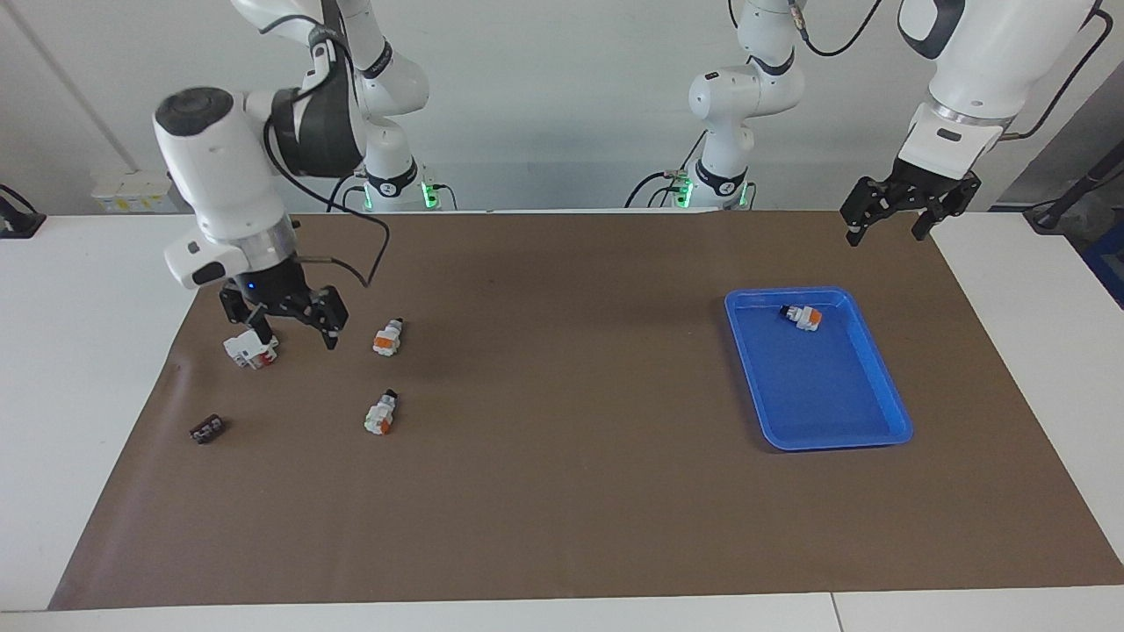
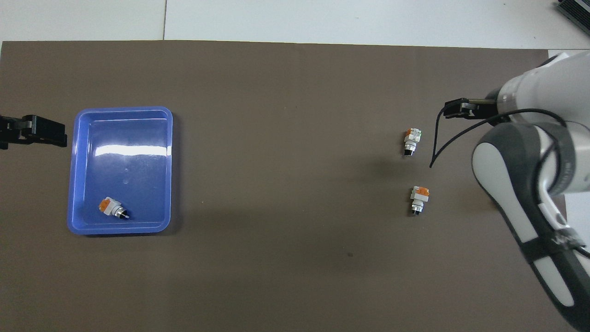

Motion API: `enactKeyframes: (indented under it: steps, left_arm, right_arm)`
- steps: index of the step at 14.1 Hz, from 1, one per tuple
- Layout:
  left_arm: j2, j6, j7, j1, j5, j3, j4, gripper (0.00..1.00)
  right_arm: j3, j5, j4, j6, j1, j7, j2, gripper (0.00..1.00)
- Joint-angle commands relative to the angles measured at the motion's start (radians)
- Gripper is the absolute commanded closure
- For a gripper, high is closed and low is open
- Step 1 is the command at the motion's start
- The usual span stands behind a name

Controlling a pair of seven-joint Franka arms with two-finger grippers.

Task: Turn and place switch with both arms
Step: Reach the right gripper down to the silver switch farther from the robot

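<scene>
A long table covered with a brown mat (image 1: pixel 562 491) holds a few small parts, with two white robot arms standing at one long edge.

The right arm (image 1: pixel 233 189) reaches out over the mat at its own end of the table. Its black right gripper (image 1: pixel 294 332) hangs with its fingers spread wide and nothing between them, above the mat between a bigger white block with a red mark (image 1: pixel 250 348) and a white switch with an orange band (image 1: pixel 387 337). One fingertip overlaps the block in the facing view; whether they touch cannot be told.

The switch (image 1: pixel 380 414), white with a black knob and an orange patch at its other end, lies on the mat farther from the robots than the orange-banded switch, its knob pointing toward the robots. In the overhead view it (image 2: pixel 411 139) sits apart from the gripper. A small dark part (image 1: pixel 207 429) lies near the mat's edge at the right arm's end, farther from the robots than the block.

The left arm (image 1: pixel 970 79) waits. Its left gripper (image 1: pixel 885 221), also spread wide and empty, hangs high at its own end of the mat. A blue tray (image 1: pixel 878 434) rests on the mat toward the left arm's end, with another orange-banded switch (image 1: pixel 802 317) lying in the end nearest the robots.
</scene>
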Motion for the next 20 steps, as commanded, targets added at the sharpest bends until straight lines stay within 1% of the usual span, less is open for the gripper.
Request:
enactKeyframes:
  steps: [1,2,3,7,9,10,12,13,17,20]
  left_arm:
    - [-0.031,0.0,0.008,0.008,-0.015,0.0,-0.033,0.0]
    - [-0.031,0.0,0.008,0.008,-0.015,0.0,-0.033,0.0]
    - [-0.031,0.001,0.008,0.008,-0.015,0.0,-0.033,0.0]
    - [-0.031,0.0,0.008,0.008,-0.015,0.0,-0.033,0.0]
    - [-0.031,0.001,0.008,0.008,-0.015,0.0,-0.033,0.0]
    - [-0.031,0.0,0.008,0.008,-0.015,0.0,-0.033,0.0]
    - [-0.031,0.001,0.008,0.008,-0.015,0.0,-0.033,0.0]
    - [-0.031,0.001,0.008,0.008,-0.015,0.0,-0.033,0.0]
    - [-0.031,0.0,0.008,0.008,-0.015,0.0,-0.033,0.0]
    - [-0.031,0.0,0.008,0.008,-0.013,0.0,-0.033,0.0]
  right_arm:
    - [0.002,0.012,0.023,0.128,0.011,0.061,0.119,0.0]
    - [0.002,0.012,0.019,0.165,0.014,0.065,0.161,0.0]
    - [0.002,0.013,0.011,0.19,0.014,0.063,0.184,0.0]
    - [0.009,0.018,-0.006,0.245,0.02,0.054,0.241,0.0]
    - [0.01,0.019,-0.021,0.255,0.031,0.055,0.256,0.0]
    - [0.012,0.019,-0.032,0.28,0.037,0.054,0.264,0.0]
    - [0.012,0.018,-0.068,0.348,0.037,0.052,0.276,0.0]
    - [0.012,0.019,-0.081,0.362,0.037,0.049,0.278,0.0]
    - [0.01,0.019,-0.087,0.347,0.039,0.035,0.27,0.0]
    - [0.012,0.019,-0.087,0.31,0.039,0.038,0.25,0.0]
